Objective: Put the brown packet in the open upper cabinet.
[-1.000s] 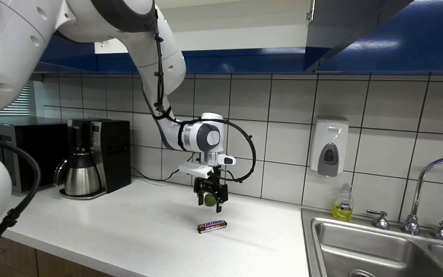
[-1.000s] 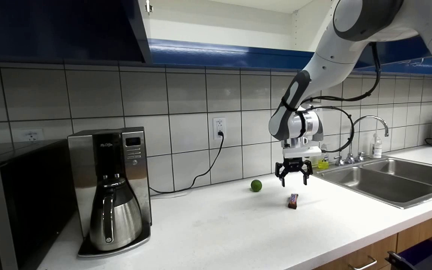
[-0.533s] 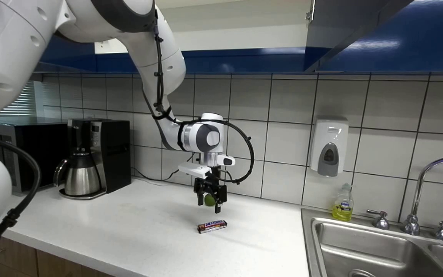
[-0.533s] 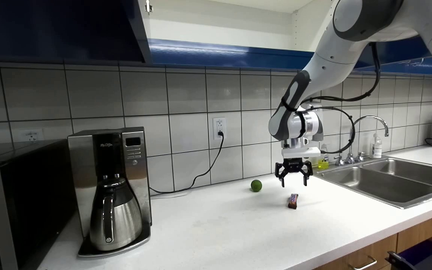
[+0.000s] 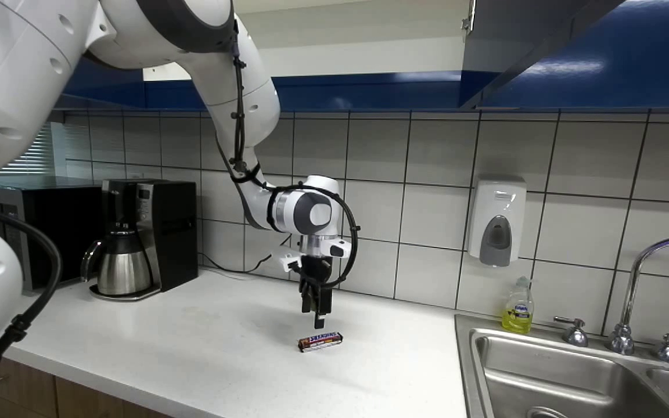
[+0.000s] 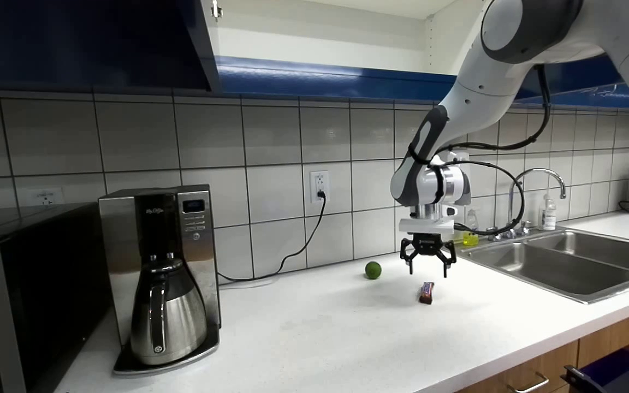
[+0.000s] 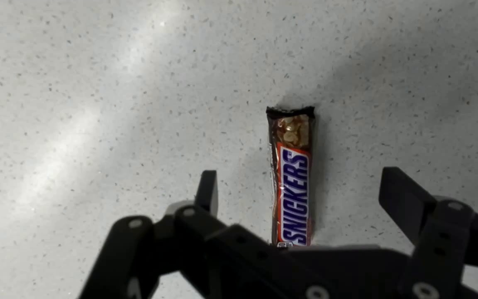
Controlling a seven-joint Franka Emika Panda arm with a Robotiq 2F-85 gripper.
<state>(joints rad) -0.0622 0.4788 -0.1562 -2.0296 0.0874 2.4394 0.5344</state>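
Observation:
The brown packet, a Snickers bar (image 5: 320, 342), lies flat on the white counter; it shows in both exterior views (image 6: 426, 293). My gripper (image 6: 428, 273) points down above the counter, open and empty, a little above and behind the packet. In the wrist view the packet (image 7: 293, 178) lies lengthwise between the two spread fingertips, touching neither; its near end is hidden by the gripper body. In an exterior view the gripper (image 5: 315, 322) shows edge-on. The open upper cabinet (image 6: 320, 33) is above the counter, with white interior and blue lower edge; it also shows in an exterior view (image 5: 363, 55).
A green ball (image 6: 373, 269) rests on the counter near the wall. A coffee maker (image 6: 167, 284) and a microwave (image 6: 41, 284) stand at one end. A sink (image 6: 560, 267) with a faucet is at the other. A dark blue cabinet door (image 5: 590, 58) hangs beside the opening.
My gripper has turned about its vertical axis and come slightly lower. It now hides the green ball in an exterior view. The packet has not moved.

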